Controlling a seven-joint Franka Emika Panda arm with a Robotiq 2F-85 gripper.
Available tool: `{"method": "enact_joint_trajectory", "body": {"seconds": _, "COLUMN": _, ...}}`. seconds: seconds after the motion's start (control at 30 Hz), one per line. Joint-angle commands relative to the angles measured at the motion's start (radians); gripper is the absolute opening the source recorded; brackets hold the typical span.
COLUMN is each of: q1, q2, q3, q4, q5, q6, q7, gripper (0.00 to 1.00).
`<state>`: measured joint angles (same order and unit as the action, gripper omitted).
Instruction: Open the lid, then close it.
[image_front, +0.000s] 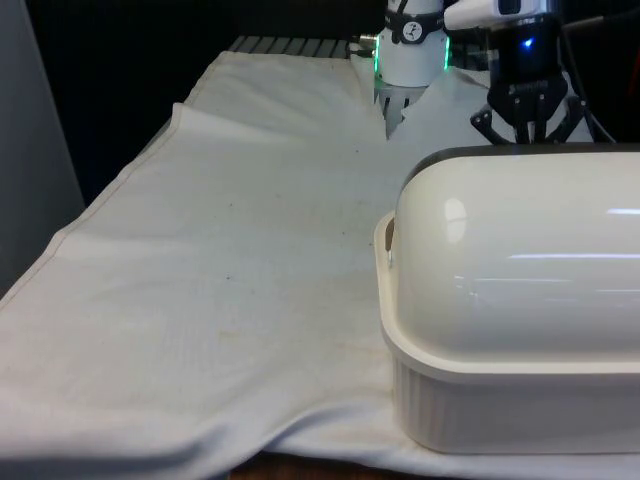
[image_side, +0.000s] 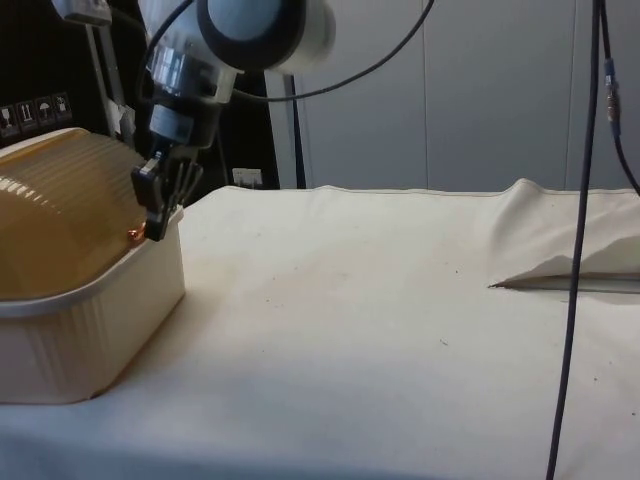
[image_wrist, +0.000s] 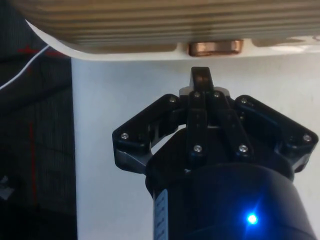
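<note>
A cream bread box (image_front: 500, 400) stands at the front view's right, its rounded back towards that camera. In the side view its ribbed amber roll lid (image_side: 60, 210) is down over the cream base (image_side: 90, 330). A small copper handle (image_wrist: 215, 48) sits at the lid's lower edge (image_side: 135, 235). My gripper (image_wrist: 201, 76) is shut, its fingers pressed together with nothing between them. The tip points at the handle from just in front of it, slightly to one side. From the side, the gripper (image_side: 155, 228) hangs at the box's front rim, next to the handle. It rises behind the box (image_front: 527, 120) in the front view.
The white cloth (image_side: 380, 300) stretches open in front of the box. A raised fold (image_side: 560, 265) lies at the side view's right, and a dark cable (image_side: 582, 250) hangs down there. The cloth's rumpled edge (image_front: 185, 115) runs along the front view's left.
</note>
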<state>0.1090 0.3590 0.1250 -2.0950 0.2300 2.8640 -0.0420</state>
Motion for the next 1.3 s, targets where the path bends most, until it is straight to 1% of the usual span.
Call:
{"method": "enact_joint_trajectory", "body": {"seconds": 0.0, "q1": 0.001, "q2": 0.005, "q3": 0.001, "q4": 0.002, "q5": 0.0, "q6": 0.006, "q7": 0.0, "gripper": 0.0}}
{"method": "enact_joint_trajectory", "body": {"seconds": 0.03, "q1": -0.007, "q2": 0.017, "q3": 0.02, "q4": 0.012, "q5": 0.02, "q6": 0.023, "q7": -0.01, "gripper": 0.0}}
{"method": "enact_joint_trajectory", "body": {"seconds": 0.2, "q1": -0.012, "q2": 0.035, "q3": 0.032, "q4": 0.02, "q5": 0.026, "q6": 0.051, "q7": -0.012, "gripper": 0.0}}
{"method": "enact_joint_trajectory", "body": {"seconds": 0.33, "q1": -0.012, "q2": 0.04, "q3": 0.034, "q4": 0.023, "q5": 0.028, "q6": 0.064, "q7": -0.013, "gripper": 0.0}}
{"method": "enact_joint_trajectory", "body": {"seconds": 0.37, "q1": 0.001, "q2": 0.033, "q3": 0.011, "q4": 0.015, "q5": 0.005, "q6": 0.05, "q7": 0.001, "gripper": 0.0}}
{"method": "enact_joint_trajectory", "body": {"seconds": 0.4, "q1": -0.012, "q2": 0.041, "q3": 0.035, "q4": 0.023, "q5": 0.028, "q6": 0.067, "q7": -0.013, "gripper": 0.0}}
{"method": "enact_joint_trajectory", "body": {"seconds": 0.6, "q1": -0.012, "q2": 0.042, "q3": 0.035, "q4": 0.025, "q5": 0.026, "q6": 0.087, "q7": -0.012, "gripper": 0.0}}
{"method": "enact_joint_trajectory", "body": {"seconds": 0.63, "q1": 0.001, "q2": 0.036, "q3": 0.012, "q4": 0.015, "q5": 0.006, "q6": 0.073, "q7": 0.001, "gripper": 0.0}}
{"method": "enact_joint_trajectory", "body": {"seconds": 0.67, "q1": -0.011, "q2": 0.04, "q3": 0.034, "q4": 0.027, "q5": 0.025, "q6": 0.091, "q7": -0.011, "gripper": 0.0}}
{"method": "enact_joint_trajectory", "body": {"seconds": 0.9, "q1": -0.01, "q2": 0.033, "q3": 0.032, "q4": 0.041, "q5": 0.023, "q6": 0.095, "q7": -0.012, "gripper": 0.0}}
{"method": "enact_joint_trajectory", "body": {"seconds": 0.93, "q1": 0.001, "q2": 0.033, "q3": 0.012, "q4": 0.036, "q5": 0.006, "q6": 0.084, "q7": 0.0, "gripper": 0.0}}
{"method": "enact_joint_trajectory", "body": {"seconds": 0.97, "q1": -0.01, "q2": 0.033, "q3": 0.032, "q4": 0.043, "q5": 0.023, "q6": 0.096, "q7": -0.012, "gripper": 0.0}}
{"method": "enact_joint_trajectory", "body": {"seconds": 1.2, "q1": -0.01, "q2": 0.026, "q3": 0.031, "q4": 0.065, "q5": 0.022, "q6": 0.096, "q7": -0.014, "gripper": 0.0}}
{"method": "enact_joint_trajectory", "body": {"seconds": 1.23, "q1": 0.0, "q2": 0.025, "q3": 0.012, "q4": 0.06, "q5": 0.006, "q6": 0.085, "q7": -0.002, "gripper": 0.0}}
{"method": "enact_joint_trajectory", "body": {"seconds": 1.27, "q1": 0.0, "q2": 0.025, "q3": 0.012, "q4": 0.06, "q5": 0.006, "q6": 0.085, "q7": -0.002, "gripper": 0.0}}
